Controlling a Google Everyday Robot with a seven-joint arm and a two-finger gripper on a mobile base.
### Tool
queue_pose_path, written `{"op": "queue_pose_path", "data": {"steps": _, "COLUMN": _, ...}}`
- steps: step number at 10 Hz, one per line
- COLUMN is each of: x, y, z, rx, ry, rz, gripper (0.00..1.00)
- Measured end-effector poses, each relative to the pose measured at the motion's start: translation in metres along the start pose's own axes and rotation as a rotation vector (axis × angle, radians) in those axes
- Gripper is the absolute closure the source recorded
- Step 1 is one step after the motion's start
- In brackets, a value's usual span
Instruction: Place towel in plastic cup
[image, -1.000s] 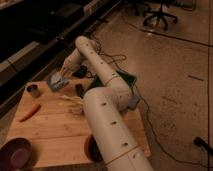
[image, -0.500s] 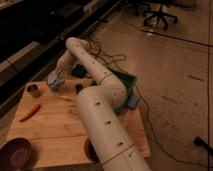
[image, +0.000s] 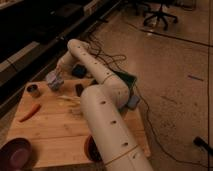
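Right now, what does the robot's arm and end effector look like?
The arm is made of thick, rounded white tubular segments with small dark dots along the casing. At its far end, over the table's back edge, the end effector looks pale orange-tan.

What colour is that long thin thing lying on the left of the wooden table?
Orange: the carrot shows in the camera view, left of the fingers holding the towel.

My arm (image: 102, 107) rises from the lower middle of the view as a thick white tube; it runs up and away from me, bends sharply at the elbow near the top, then drops left; my gripper (image: 55, 82) hangs at that end, pointing down, fingers closed.
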Motion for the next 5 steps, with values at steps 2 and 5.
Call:
{"op": "queue_pose_path", "data": {"steps": 2, "x": -0.0001, "y": -0.0042, "z": -0.0009, "rx": 0.019, "ry": 0.001, "rz": -0.004, "gripper": 1.0}}
{"op": "queue_pose_path", "data": {"steps": 5, "x": 0.0039, "y": -0.007, "z": 0.0014, "rx": 0.031, "ry": 0.017, "rz": -0.008, "gripper": 1.0}}
